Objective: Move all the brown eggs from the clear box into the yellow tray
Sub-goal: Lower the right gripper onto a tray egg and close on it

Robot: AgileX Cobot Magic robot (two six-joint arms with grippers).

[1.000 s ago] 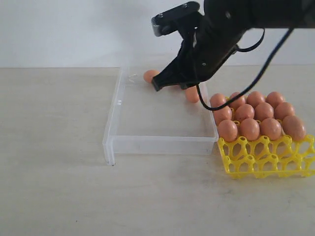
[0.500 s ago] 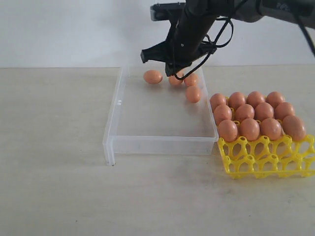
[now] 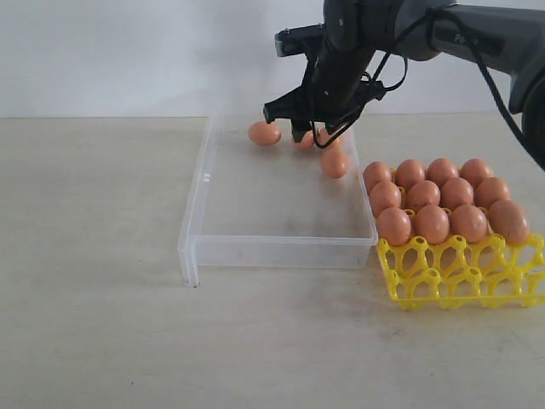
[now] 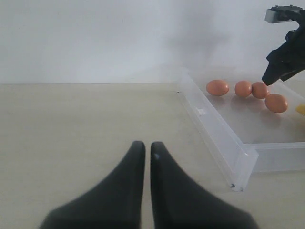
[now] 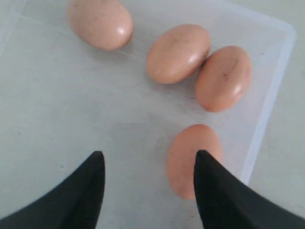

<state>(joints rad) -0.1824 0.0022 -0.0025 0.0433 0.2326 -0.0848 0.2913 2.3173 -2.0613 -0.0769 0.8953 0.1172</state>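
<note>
Several brown eggs lie at the far end of the clear box (image 3: 194,223): one apart (image 3: 264,133), a touching pair (image 5: 177,53), and one nearer the tray side (image 3: 334,164). My right gripper (image 3: 285,123) hangs open just above them. In the right wrist view the right gripper (image 5: 150,155) has bare box floor between its fingers, and the nearest egg (image 5: 193,157) lies against the inner side of one finger. The yellow tray (image 3: 460,274) holds several eggs (image 3: 432,224) in its far rows. My left gripper (image 4: 147,144) is shut and empty over the table, left of the box (image 4: 214,128).
The tray stands against the box's right front corner. The tray's front row of cells shows bare lattice. A white wall runs behind the table. The box's right wall (image 5: 270,98) is close beside the nearest egg.
The right gripper has gone from shut to open. It swung over the back of the box and came down a little over the eggs. The eggs have not moved.
</note>
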